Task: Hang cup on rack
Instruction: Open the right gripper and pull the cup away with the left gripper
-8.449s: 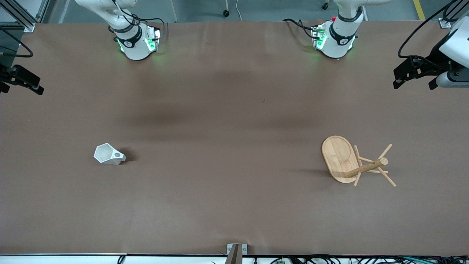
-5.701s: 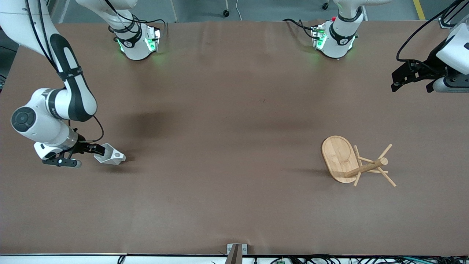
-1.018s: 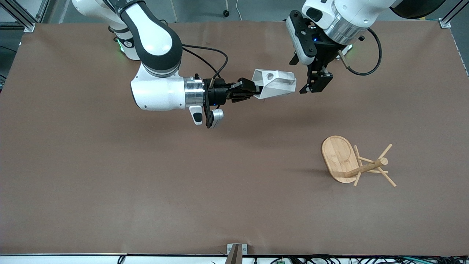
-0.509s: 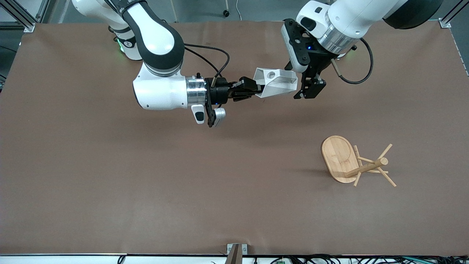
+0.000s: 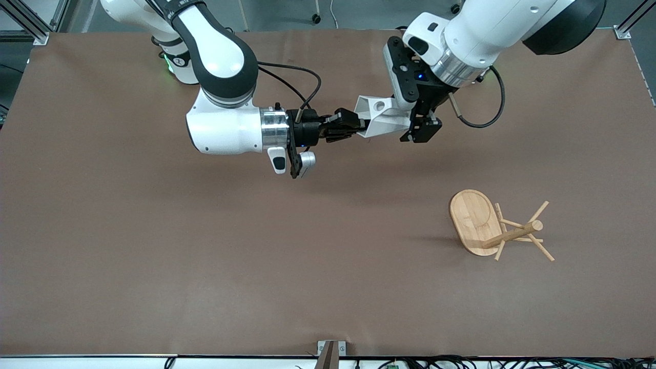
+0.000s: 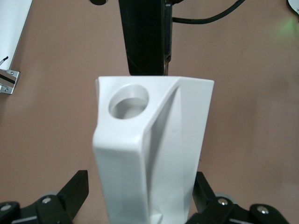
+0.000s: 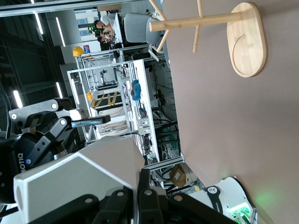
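Observation:
The white faceted cup (image 5: pixel 384 115) is held on its side in the air over the table's middle, handle hole up. My right gripper (image 5: pixel 359 125) is shut on the cup's rim wall; in the right wrist view its fingers pinch that wall (image 7: pixel 140 179) of the cup (image 7: pixel 70 177). My left gripper (image 5: pixel 411 122) is open around the cup's narrow end. In the left wrist view the cup (image 6: pixel 154 149) fills the space between its fingers (image 6: pixel 77 184), with a small gap showing. The bamboo rack (image 5: pixel 512 234) stands on its oval base (image 5: pixel 474 220), nearer the front camera, toward the left arm's end.
The brown table (image 5: pixel 205 256) carries only the rack. The rack also shows in the right wrist view (image 7: pixel 205 21) with its base (image 7: pixel 247 42). A metal bracket (image 5: pixel 330 351) sits at the table's front edge.
My left gripper has moved in toward the cup and now has its fingers on either side of the cup's narrow end. My right gripper has kept the cup nearly still.

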Available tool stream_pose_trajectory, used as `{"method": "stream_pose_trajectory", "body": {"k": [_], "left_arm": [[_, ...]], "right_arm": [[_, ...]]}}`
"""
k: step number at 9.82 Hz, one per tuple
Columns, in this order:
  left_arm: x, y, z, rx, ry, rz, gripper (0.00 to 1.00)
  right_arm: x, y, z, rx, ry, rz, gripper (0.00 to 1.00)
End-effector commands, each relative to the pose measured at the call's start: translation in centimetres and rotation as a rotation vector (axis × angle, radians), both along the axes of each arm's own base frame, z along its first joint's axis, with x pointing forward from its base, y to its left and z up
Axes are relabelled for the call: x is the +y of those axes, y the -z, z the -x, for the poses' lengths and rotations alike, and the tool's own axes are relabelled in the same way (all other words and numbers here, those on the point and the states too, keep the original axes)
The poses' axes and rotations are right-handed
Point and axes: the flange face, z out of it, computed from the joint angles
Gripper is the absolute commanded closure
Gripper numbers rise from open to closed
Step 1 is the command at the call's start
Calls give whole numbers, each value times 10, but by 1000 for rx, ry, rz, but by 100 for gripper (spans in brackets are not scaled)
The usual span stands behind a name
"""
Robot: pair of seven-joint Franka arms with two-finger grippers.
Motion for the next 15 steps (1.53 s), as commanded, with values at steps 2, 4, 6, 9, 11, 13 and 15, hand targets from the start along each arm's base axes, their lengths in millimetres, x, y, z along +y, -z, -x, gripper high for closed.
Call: {"method": "stream_pose_trajectory", "body": {"k": [2,4,6,9,11,13,15], "left_arm": [[-2,18,-3,16,16,3,37],[1,18,-4,20,4,4,60],[9,12,-9,18,-24,0,60],[40,18,-25,68,-187,-47,60],[60,21,-36,90,-348,-76,60],[75,33,-48,128,-569,-122,60],[100,59,-73,190,-787,-146,60]], "right_arm": [[2,-7,2,-2,-8,-34,100],[2,-7,2,-2,-8,-34,99],[2,-7,2,-1,-8,-34,96],[-4,-14,-2,-3,2,-38,0],[-30,-23,-15,-40,27,-10,0],[-76,-13,-40,-107,37,111,0],[-144,10,-58,-130,60,246,0]]}}
